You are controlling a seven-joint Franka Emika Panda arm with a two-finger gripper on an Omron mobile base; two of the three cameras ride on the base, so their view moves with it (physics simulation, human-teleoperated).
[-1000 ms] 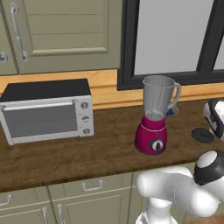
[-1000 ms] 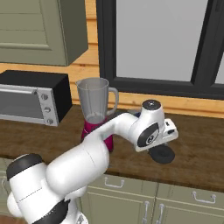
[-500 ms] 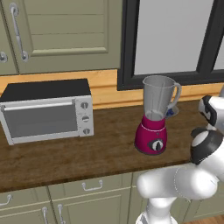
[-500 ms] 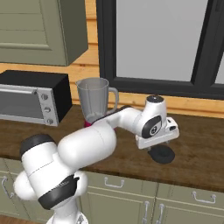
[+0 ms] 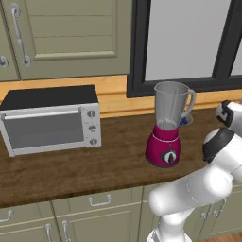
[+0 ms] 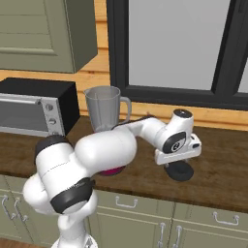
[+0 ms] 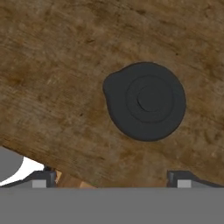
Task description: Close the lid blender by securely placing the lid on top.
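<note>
Even soft rendered light, faint shadows, slightly blurry

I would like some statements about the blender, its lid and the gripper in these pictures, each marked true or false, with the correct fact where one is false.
1. The lid lies flat on the wooden counter. True.
2. The blender already has its lid on the jar. False: the jar's rim is open, and the lid lies on the counter to the blender's right.
3. The gripper is open and hangs just above the lid. True.
4. The gripper holds the lid in the air. False: its fingers are spread wide apart and nothing sits between them.
5. The toaster oven stands to the right of the blender. False: it stands to the left.
</note>
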